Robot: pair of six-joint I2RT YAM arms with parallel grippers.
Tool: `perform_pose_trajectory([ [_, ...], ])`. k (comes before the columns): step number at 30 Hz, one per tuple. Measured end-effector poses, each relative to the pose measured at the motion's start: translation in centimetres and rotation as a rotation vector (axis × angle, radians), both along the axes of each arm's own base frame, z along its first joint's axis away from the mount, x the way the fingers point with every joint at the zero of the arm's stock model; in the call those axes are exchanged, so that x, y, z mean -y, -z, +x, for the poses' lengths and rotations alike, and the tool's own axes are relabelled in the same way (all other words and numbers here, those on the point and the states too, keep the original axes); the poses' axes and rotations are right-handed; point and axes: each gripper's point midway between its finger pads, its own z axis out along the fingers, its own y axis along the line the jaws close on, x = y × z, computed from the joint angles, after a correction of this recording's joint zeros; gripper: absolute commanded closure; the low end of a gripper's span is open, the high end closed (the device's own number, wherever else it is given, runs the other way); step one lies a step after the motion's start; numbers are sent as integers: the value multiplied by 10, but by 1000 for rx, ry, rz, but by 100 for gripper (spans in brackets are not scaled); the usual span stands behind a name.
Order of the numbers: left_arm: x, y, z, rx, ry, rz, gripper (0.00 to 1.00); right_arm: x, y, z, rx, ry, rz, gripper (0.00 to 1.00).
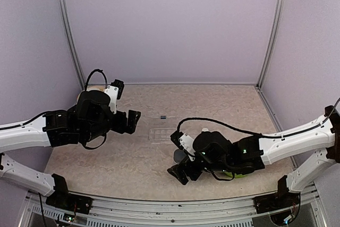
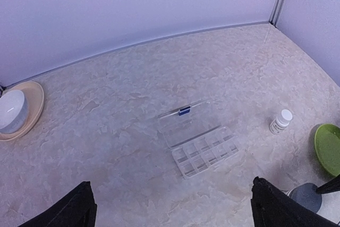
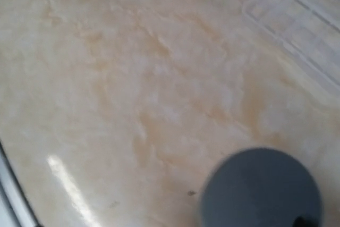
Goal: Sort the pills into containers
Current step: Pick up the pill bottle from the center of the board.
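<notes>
The containers are one clear compartment box (image 2: 205,153) lying open mid-table, its lid (image 2: 187,125) folded back with a small blue mark. From above the box (image 1: 161,134) sits between both arms. No pills can be made out in any view. My left gripper (image 2: 175,217) hovers open and empty, high above the table and short of the box; in the top view the left gripper (image 1: 133,122) is to the box's left. My right gripper (image 1: 178,159) is low over the table, open, with its fingers apart near a grey cap (image 3: 261,191). A corner of the box (image 3: 300,22) shows in the right wrist view.
A small white bottle (image 2: 280,122) stands to the right of the box. A green dish (image 2: 329,148) lies partly under my right arm. A tan plate (image 2: 33,111) with a white pot (image 2: 11,111) sits at the far left. Walls close in the back and sides.
</notes>
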Motion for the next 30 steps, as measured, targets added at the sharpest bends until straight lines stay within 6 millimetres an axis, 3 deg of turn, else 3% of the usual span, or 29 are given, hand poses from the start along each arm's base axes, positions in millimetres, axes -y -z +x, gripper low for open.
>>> perform_pose_trajectory([
  [4,-12,-4,8,2,-34,-26,1,-1,-2,1,22,-1,17,0],
  [8,-13,-4,15,0,-41,-28,1,20,-5,4,44,50,30,0],
  [16,18,-2,37,-17,34,28,1,49,-52,16,127,156,174,0],
  [21,31,3,42,-26,115,22,1,58,-56,21,154,192,183,0],
  [30,67,36,41,-96,258,41,1,79,-55,20,173,219,196,0],
])
